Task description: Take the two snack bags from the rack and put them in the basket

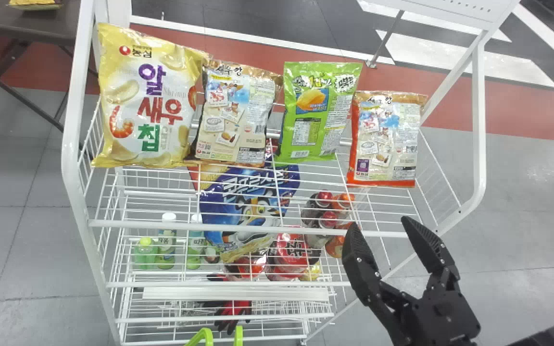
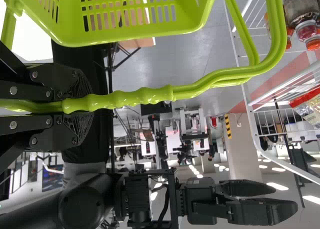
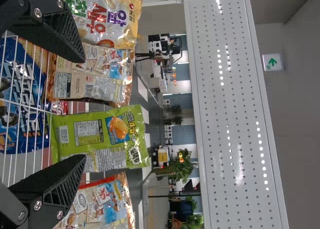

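The right gripper (image 1: 379,223) hung on the near right side of the rack (image 1: 245,229), its jaws spread wide with nothing between them. The left gripper (image 2: 75,106) had its jaws closed around the handle (image 2: 145,95) of the green basket (image 2: 125,39), and the handle's top also rose into the near edge of the head view.

Beyond the right jaws, four snack bags leaned in a row on the upper shelf: a yellow bag (image 1: 147,101) at the left, a brown-topped bag (image 1: 236,115) just beside it, a green bag (image 1: 320,113) next, and a red-edged bag (image 1: 387,139) at the right. Which two were wanted could not be told. Under that shelf's wires were a blue pouch (image 1: 248,202) and red-capped bottles (image 1: 327,206). Off to the far left stood a dark worktop (image 1: 27,26).

The step in hand looked like lining up for the first pick, since all four bags stood on the rack and the right jaws were empty. In the right wrist view the green bag lay largely across the space between them, so it seemed a likely target. The next move called for a forward reach, one jaw on each side of the chosen bag, closing without catching its neighbour, while the basket was held steady for the drop.
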You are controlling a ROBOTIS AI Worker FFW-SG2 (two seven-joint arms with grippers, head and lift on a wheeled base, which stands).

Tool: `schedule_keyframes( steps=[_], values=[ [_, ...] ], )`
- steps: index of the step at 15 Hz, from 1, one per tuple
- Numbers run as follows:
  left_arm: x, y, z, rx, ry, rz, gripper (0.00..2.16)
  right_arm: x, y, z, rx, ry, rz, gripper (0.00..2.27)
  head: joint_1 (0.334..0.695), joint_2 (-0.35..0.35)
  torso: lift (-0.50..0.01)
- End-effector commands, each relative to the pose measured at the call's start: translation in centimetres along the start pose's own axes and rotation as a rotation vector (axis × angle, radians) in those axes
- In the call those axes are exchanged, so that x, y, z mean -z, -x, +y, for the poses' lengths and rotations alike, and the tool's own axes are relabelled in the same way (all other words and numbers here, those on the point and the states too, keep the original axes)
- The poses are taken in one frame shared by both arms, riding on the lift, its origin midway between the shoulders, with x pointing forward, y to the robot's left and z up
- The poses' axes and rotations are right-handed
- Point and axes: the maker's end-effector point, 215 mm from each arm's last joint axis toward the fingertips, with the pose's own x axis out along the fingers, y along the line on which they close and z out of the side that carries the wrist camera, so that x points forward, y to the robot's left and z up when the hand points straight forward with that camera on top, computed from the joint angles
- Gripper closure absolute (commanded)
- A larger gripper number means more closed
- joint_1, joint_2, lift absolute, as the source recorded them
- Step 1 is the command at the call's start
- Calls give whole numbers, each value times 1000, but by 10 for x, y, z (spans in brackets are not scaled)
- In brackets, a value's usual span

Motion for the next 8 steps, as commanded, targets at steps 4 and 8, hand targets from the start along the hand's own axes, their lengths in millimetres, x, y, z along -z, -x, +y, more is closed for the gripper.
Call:
schedule_keyframes(
  steps=[4,8],
  values=[
    [-2,0,-1,1,1,-5,1521,1,-2,-1,1,-2,-2,144,695,-350,-10],
    [-4,0,-2,4,-2,-4,1521,2,-2,-1,2,-2,-3,147,695,-350,-10]
  ],
)
